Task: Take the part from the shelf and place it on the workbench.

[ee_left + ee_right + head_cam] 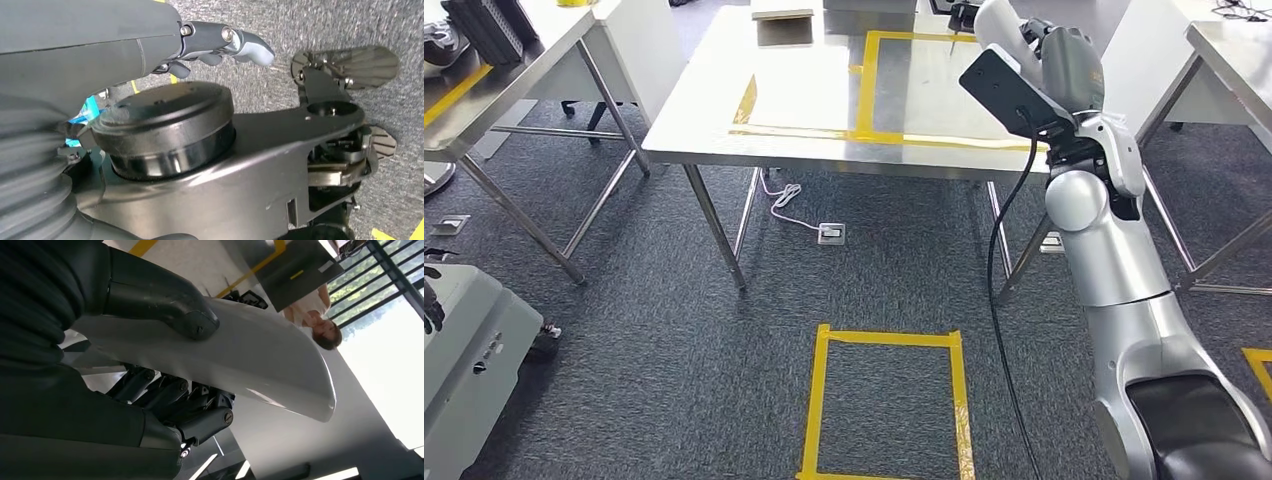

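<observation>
My right arm is raised over the near right part of the steel workbench (804,100). My right hand (1056,55) grips a smooth white curved part (998,20). Up close, the white part (260,360) lies between the thumb (165,305) on one face and the dark fingers (175,400) on the other. On the benchtop a yellow tape rectangle (869,90) lies just beside the held part. My left hand (220,42) hangs low over the carpet with its fingers stretched out and nothing in them.
Other steel tables stand at the left (514,60) and the right (1224,50). A yellow tape square (889,400) marks the carpet before the bench. A socket with a cable (831,234) lies under it. A person (315,320) stands beyond the bench.
</observation>
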Controlling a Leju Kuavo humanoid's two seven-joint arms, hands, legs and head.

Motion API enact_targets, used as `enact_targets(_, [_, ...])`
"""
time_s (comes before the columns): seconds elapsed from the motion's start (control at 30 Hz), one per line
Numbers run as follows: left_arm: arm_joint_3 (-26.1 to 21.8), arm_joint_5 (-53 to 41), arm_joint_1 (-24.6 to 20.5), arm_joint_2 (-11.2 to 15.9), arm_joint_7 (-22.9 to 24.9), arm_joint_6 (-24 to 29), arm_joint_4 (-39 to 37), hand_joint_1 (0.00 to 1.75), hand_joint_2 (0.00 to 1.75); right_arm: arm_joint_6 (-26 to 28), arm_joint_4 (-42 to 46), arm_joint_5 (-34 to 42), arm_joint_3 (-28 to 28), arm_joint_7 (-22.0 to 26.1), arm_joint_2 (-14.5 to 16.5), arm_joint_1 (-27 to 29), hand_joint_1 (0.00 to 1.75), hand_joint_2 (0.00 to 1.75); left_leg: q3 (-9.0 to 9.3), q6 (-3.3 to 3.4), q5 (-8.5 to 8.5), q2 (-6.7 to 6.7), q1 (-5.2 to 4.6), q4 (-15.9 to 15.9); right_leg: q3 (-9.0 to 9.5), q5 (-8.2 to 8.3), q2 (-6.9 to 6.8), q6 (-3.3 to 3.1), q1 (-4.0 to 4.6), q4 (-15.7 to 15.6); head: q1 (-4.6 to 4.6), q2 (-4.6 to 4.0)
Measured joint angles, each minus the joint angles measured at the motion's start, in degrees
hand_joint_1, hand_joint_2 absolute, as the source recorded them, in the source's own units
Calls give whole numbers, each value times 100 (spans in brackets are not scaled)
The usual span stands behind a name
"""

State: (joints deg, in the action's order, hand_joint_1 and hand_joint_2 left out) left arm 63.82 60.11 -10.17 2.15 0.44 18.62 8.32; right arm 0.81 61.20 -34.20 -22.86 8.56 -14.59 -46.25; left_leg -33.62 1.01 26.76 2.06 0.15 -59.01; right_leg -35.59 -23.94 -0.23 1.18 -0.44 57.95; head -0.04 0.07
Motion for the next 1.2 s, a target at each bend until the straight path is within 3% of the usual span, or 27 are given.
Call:
enact_targets(0.07, [0,10,-2,-1,-4,0,0,0,175,8,0,25,0,3,-7,6,175,175,22,-47,-16,-1,2,38,-1,-4,4,-24,3,0,-1,0])
enact_targets(0.3, [4,6,-5,1,-7,0,0,0,175,59,0,45,0,4,-39,35,175,175,41,-109,-42,-4,3,83,-4,-10,4,-62,4,4,-1,0])
enact_targets(0.37, [13,-3,-8,7,-1,0,-1,0,175,61,0,48,0,9,-50,33,175,175,24,-93,-29,-5,-6,78,8,2,1,-47,-16,-22,-1,0])
enact_targets(0.47, [47,-5,-17,1,3,0,2,0,175,75,0,59,0,31,-68,22,175,175,147,-5,-94,7,27,276,48,-11,5,5,-19,-46,-3,0])
enact_targets(0.53, [56,-5,-32,-13,3,0,3,0,175,89,-2,67,0,50,-103,17,175,175,263,12,-175,22,83,423,-132,-228,19,54,-25,355,-3,0])
enact_targets(0.6, [57,-5,-43,-13,3,0,3,0,175,94,-4,71,0,55,-136,49,175,175,276,8,-177,22,105,439,-516,-534,26,126,-60,1092,-2,0])
enact_targets(0.63, [57,-5,-41,-13,4,0,3,0,175,96,-6,71,0,54,-148,85,175,175,277,-9,-162,21,119,428,-669,-595,25,160,-87,1350,-2,-1])
enact_targets(0.67, [58,-5,-38,-15,6,0,3,0,175,97,-7,72,0,54,-156,117,175,175,278,-38,-137,20,142,407,-727,-549,23,197,-118,1409,-2,-1])
enact_targets(0.7, [60,-5,-37,-19,8,0,3,0,175,98,-8,72,0,54,-162,137,175,175,278,-80,-100,18,173,368,-661,-397,16,239,-154,1228,-1,-1])
enact_targets(0.77, [64,-5,-39,-15,5,0,-1,0,175,100,-10,72,0,56,-175,143,175,175,268,-197,8,15,232,238,-306,-39,-23,333,-216,495,0,0])
enact_targets(0.8, [67,-5,-43,-7,3,0,-3,0,175,100,-12,72,-1,60,-181,137,175,175,255,-262,72,13,241,161,-161,42,-27,334,-227,214,4,0])
enact_targets(0.83, [70,-5,-47,6,0,0,-6,0,175,100,-14,73,-2,59,-186,140,175,175,240,-316,123,11,234,110,-89,41,-24,292,-225,87,6,-1])
enact_targets(0.9, [79,-5,-53,13,-1,0,-5,0,175,99,-18,75,-4,62,-191,155,175,175,239,-389,186,16,215,90,-89,-53,20,131,-213,120,8,-1])
enact_targets(1.0, [83,-5,-67,12,-4,0,-2,0,175,105,-7,78,-4,73,-194,150,175,175,204,-432,333,-21,238,-84,-35,-131,59,-33,-213,158,0,0])
enact_targets(1.03, [83,-5,-71,13,-6,0,-2,0,175,107,-3,78,-4,76,-194,141,175,175,66,-425,461,-59,231,-365,-4,-152,64,-72,-204,156,-4,-1])
enact_targets(1.1, [85,-4,-70,14,-10,0,-2,0,175,107,-3,79,-4,82,-194,137,175,175,-424,-385,752,-127,191,-1201,45,-201,74,-134,-165,156,-7,-1])
enact_targets(1.13, [86,-3,-64,14,-8,0,-2,0,175,104,-3,84,-5,86,-193,145,175,175,-667,-355,808,-143,168,-1541,70,-227,88,-154,-138,156,-8,-1])
enact_targets(1.17, [89,-3,-57,14,-5,0,-2,0,175,101,-4,91,-5,90,-193,152,175,175,-828,-315,751,-153,144,-1695,102,-258,107,-167,-111,157,-8,0])
enact_targets(1.2, [91,-3,-50,14,-2,0,-2,0,175,99,-4,103,-6,94,-193,155,175,175,-875,-262,572,-161,115,-1614,146,-293,128,-171,-87,157,-7,0])
